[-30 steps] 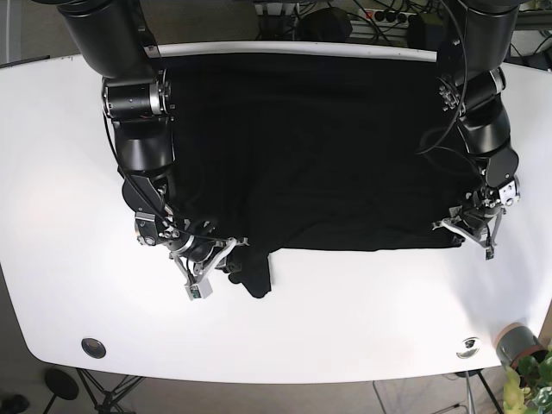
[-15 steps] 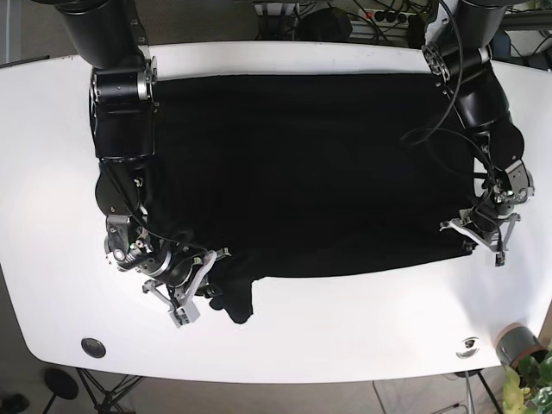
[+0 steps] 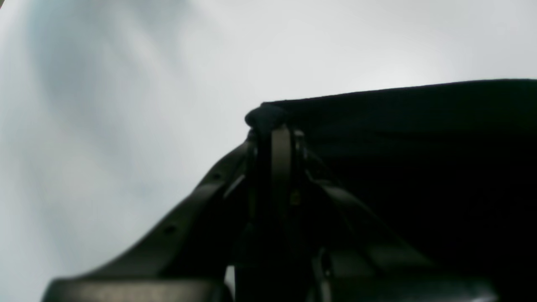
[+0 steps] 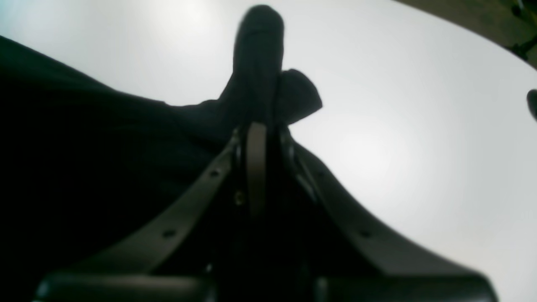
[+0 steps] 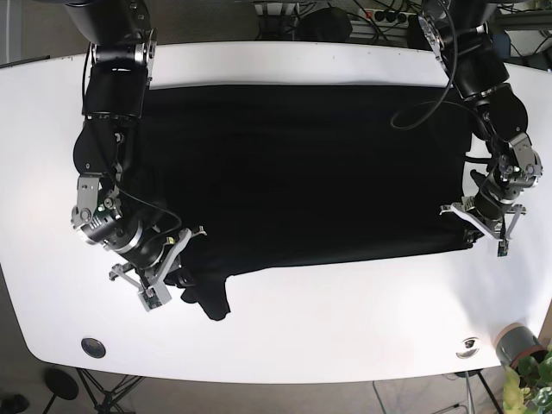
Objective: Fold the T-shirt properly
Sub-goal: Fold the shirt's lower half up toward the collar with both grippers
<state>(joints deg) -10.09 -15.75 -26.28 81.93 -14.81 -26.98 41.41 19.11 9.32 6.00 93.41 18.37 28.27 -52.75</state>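
We see the black T-shirt [image 5: 302, 172] spread across the white table [image 5: 345, 310], covering most of its middle, with its near edge running from one arm to the other. Our left tool [image 5: 487, 226] sits at the shirt's near corner on the base view's right; its fingers are pressed together on a small bunch of the cloth's edge [image 3: 265, 116]. Our right tool [image 5: 164, 276] is at the opposite near corner, also clamped on fabric, with a dark flap [image 4: 268, 71] sticking out past its tips. Just beside it, a crumpled lobe of the shirt [image 5: 211, 302] hangs above the bare table, beyond the straight hem.
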